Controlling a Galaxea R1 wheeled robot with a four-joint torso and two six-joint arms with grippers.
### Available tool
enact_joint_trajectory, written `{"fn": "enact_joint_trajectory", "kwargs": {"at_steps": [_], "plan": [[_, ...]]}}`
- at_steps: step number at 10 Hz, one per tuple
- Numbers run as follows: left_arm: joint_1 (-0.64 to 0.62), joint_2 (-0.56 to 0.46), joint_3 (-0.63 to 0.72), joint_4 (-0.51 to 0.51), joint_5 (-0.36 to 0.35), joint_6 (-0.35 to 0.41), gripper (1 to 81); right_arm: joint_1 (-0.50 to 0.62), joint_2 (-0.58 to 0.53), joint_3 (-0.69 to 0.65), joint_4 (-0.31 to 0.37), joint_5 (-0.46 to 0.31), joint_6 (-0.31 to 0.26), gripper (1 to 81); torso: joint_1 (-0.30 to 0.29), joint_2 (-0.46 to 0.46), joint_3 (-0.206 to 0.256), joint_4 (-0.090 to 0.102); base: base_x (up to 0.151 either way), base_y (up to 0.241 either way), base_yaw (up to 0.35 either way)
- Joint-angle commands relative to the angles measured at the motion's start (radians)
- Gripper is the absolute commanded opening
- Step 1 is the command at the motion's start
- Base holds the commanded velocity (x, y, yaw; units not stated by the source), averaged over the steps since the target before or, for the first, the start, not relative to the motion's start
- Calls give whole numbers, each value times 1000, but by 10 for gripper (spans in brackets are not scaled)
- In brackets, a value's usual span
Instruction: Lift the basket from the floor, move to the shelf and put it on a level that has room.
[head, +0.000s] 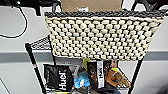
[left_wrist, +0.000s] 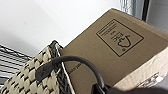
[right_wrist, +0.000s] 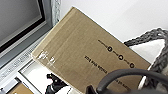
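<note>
Cream chunky-woven basket (head: 102, 35) with dark braided rim hangs before me above the black wire rack's (head: 37, 67) top tier, brown cardboard box (left_wrist: 110, 52) inside; finger state I cannot tell.

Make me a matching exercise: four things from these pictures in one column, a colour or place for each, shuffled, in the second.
1. basket
2. cardboard box
3. black Huel bag
4. loop handle

A. on a lower tier of the rack
B. plain brown, inside the basket
C. cream weave with a dark rim
D. dark, arching at the basket's end

Pairs: 1-C, 2-B, 3-A, 4-D
</note>
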Motion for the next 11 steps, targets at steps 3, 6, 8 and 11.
{"fn": "enact_joint_trajectory", "kwargs": {"at_steps": [3, 6, 8, 11], "plan": [[-107, 130, -195, 78, 10, 25, 10, 74, 140, -201, -24, -19, -35, 10, 0, 0, 0, 0, 0, 0, 0], [-61, 179, -279, 106, 8, 32, 10, 65, 223, -373, -28, -103, -61, 10, 1, 0, -1, 0, 0, 0, 0], [-29, 221, -335, 133, 10, 37, 10, 59, 272, -471, -27, -143, -87, 10, 1, 0, -1, 0, 0, 0, 0], [8, 284, -433, 181, 10, 39, 10, 10, 342, -564, -24, -142, -136, 10, 2, 1, -1, 0, 0, 0, 0]]}}
